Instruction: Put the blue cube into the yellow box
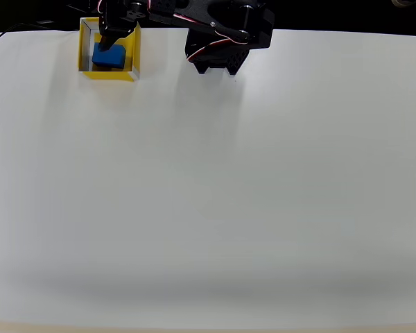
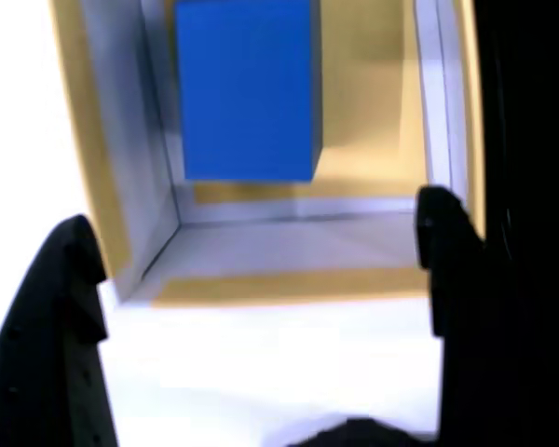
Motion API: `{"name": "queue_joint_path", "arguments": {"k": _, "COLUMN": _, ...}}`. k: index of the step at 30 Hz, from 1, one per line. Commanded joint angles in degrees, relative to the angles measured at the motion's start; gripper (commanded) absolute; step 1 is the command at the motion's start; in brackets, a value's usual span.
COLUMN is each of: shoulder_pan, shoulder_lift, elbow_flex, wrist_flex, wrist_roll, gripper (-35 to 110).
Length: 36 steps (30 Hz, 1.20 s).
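Table (image 1: 215, 194): white surface. The box stands at its far left corner in the overhead view, near the back edge.

Arm (image 1: 222, 31): black, along the top edge of the overhead view. It reaches left so that its end hangs over the box.

Yellow box (image 1: 84, 48): open top, upright. The wrist view looks into it past its near wall (image 2: 289, 247). The pale inner walls and yellow floor are unobstructed apart from the cube.

Blue cube (image 1: 109, 55): inside the box in the overhead view, roughly central. The wrist view shows the blue cube (image 2: 247, 88) against the left wall, with yellow floor visible to its right. It appears to rest on the floor, but the contact line is not clear enough to confirm.

Hand (image 2: 261, 270): released. The two black fingers (image 2: 51, 326) stand spread, one at each side of the wrist view. The cube lies beyond the tips, apart from both. Nothing is between them.

Progress: placement judged complete. The cube is in the box and free of the hand.

Remaining: the hand is over the box rim in the overhead view. Only lifting clear is left, without catching a wall.
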Motion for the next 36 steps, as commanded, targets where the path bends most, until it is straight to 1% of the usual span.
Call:
{"name": "queue_joint_path", "arguments": {"k": 1, "shoulder_pan": -2.2, "shoulder_lift": 8.6, "elbow_flex": -6.0, "wrist_flex": 3.8, "wrist_roll": -1.1, "gripper": 34}}
{"name": "queue_joint_path", "arguments": {"k": 5, "shoulder_pan": -12.3, "shoulder_lift": 12.0, "elbow_flex": -5.5, "wrist_flex": 6.3, "wrist_roll": -1.2, "gripper": 34}}
{"name": "queue_joint_path", "arguments": {"k": 10, "shoulder_pan": -26.6, "shoulder_lift": 14.6, "elbow_flex": -2.3, "wrist_flex": 4.7, "wrist_roll": 0.0, "gripper": 33}}
{"name": "queue_joint_path", "arguments": {"k": 19, "shoulder_pan": -52.6, "shoulder_lift": 14.5, "elbow_flex": 0.4, "wrist_flex": 2.3, "wrist_roll": 3.9, "gripper": 10}}
{"name": "queue_joint_path", "arguments": {"k": 22, "shoulder_pan": -60.6, "shoulder_lift": 14.9, "elbow_flex": 4.1, "wrist_flex": -0.8, "wrist_roll": 4.9, "gripper": 5}}
{"name": "queue_joint_path", "arguments": {"k": 24, "shoulder_pan": -66.1, "shoulder_lift": 16.3, "elbow_flex": 8.3, "wrist_flex": -4.6, "wrist_roll": 6.4, "gripper": 2}}
{"name": "queue_joint_path", "arguments": {"k": 27, "shoulder_pan": -73.5, "shoulder_lift": 19.1, "elbow_flex": 15.1, "wrist_flex": -9.8, "wrist_roll": 8.3, "gripper": 0}}
{"name": "queue_joint_path", "arguments": {"k": 33, "shoulder_pan": -86.7, "shoulder_lift": 23.9, "elbow_flex": 26.8, "wrist_flex": -14.2, "wrist_roll": 9.8, "gripper": 0}}
{"name": "queue_joint_path", "arguments": {"k": 36, "shoulder_pan": -91.8, "shoulder_lift": 27.5, "elbow_flex": 32.3, "wrist_flex": -16.6, "wrist_roll": 10.5, "gripper": 0}}
